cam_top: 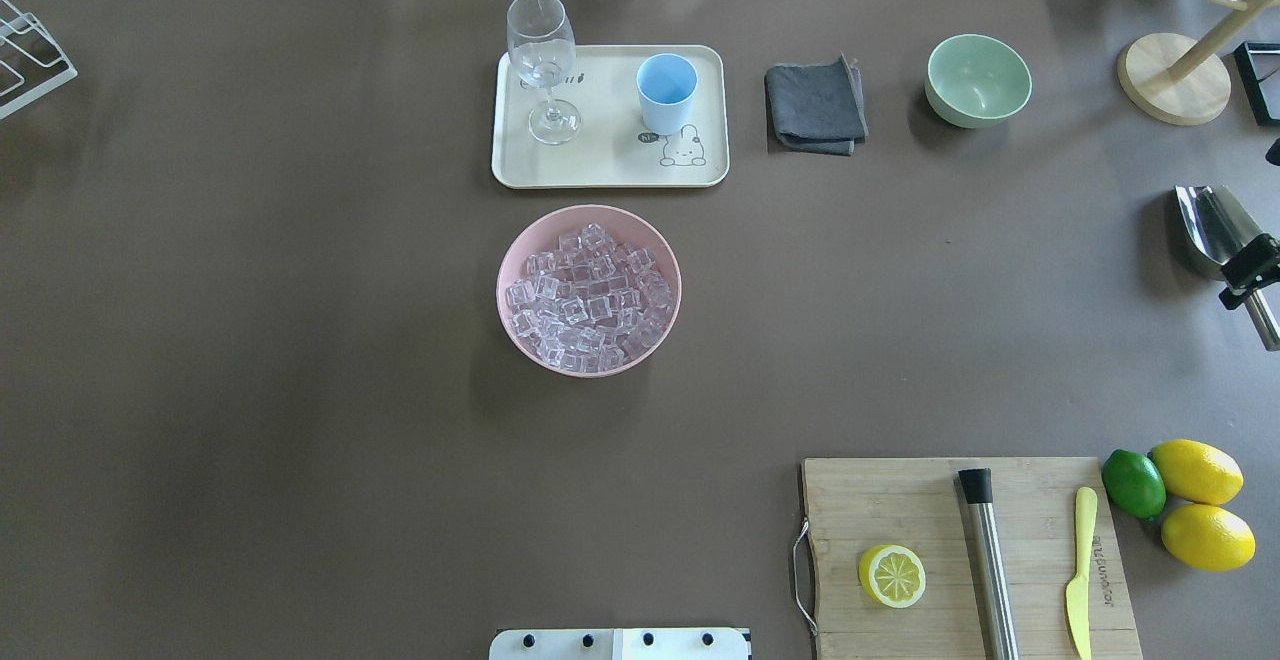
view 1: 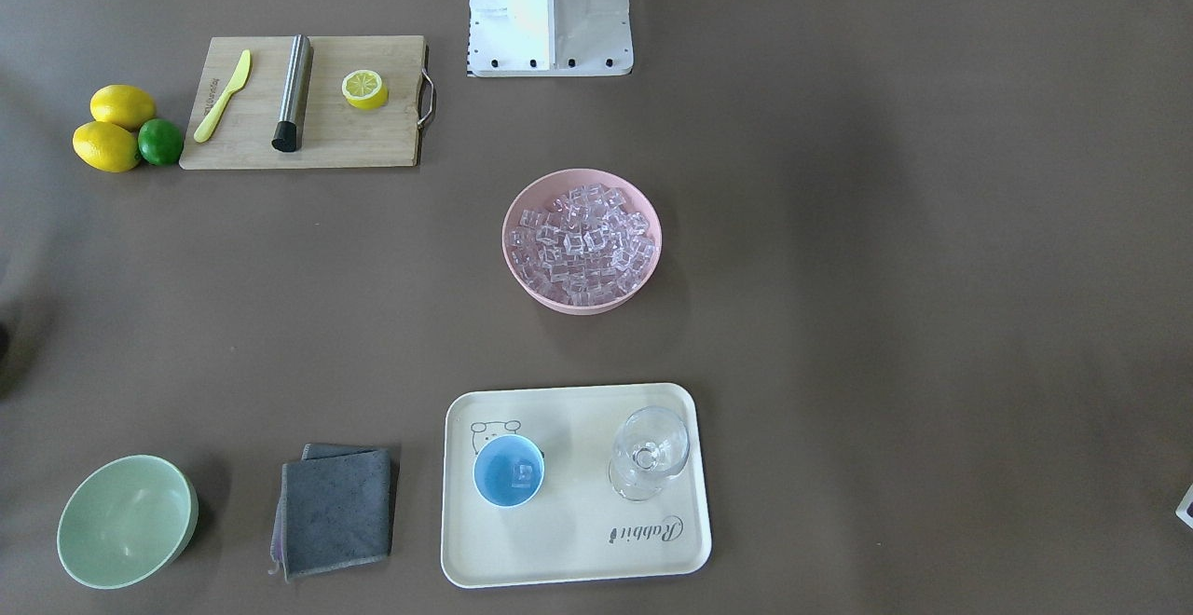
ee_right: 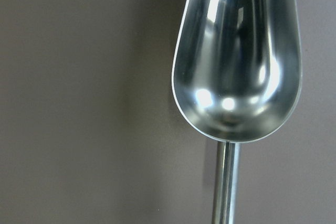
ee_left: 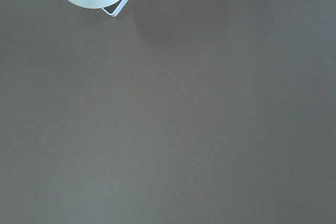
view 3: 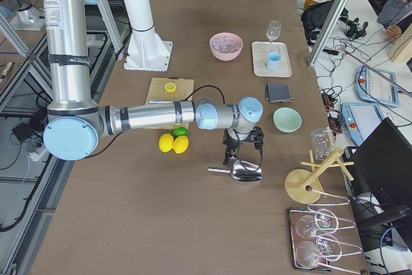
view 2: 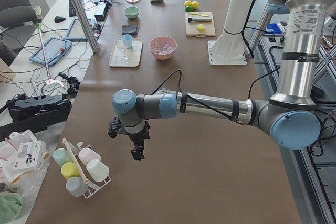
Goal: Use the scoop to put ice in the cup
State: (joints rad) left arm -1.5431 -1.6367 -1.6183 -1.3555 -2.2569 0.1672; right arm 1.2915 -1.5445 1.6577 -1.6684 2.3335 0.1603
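The scoop (cam_top: 1208, 225) lies flat on the surface (cam_top: 250, 340) at the far right edge of the overhead view. Its trough faces up and is empty, and the rod handle points toward the lower right. The right arm (view 3: 154, 117) holds its jaws right over that handle, but the frame edge cuts them off, so I cannot tell whether they have closed on it. The left arm (view 2: 210, 106) hangs its jaws over bare surface beside a rack of pastel cups (view 2: 79, 169); I cannot tell how wide they stand.

The scoop is polished steel, so rigid, probably light, and slick. The thin round rod could twist in a pinch, so a hold close to the trough looks steadiest.

The ice (cam_top: 588, 295) fills a pink bowl (cam_top: 508, 265) mid-frame. The cubes look hard and glassy and are apt to skate off the scoop. The cup (cam_top: 667, 90) stands on a cream tray (cam_top: 600, 155) above the bowl, beside a stemmed glass (cam_top: 541, 50). The front view shows what looks like one cube inside it. The cup's mouth is small, and it may tip easily.

The surface is a plain matte brown sheet. Benches, cables and tablets crowd its sides.
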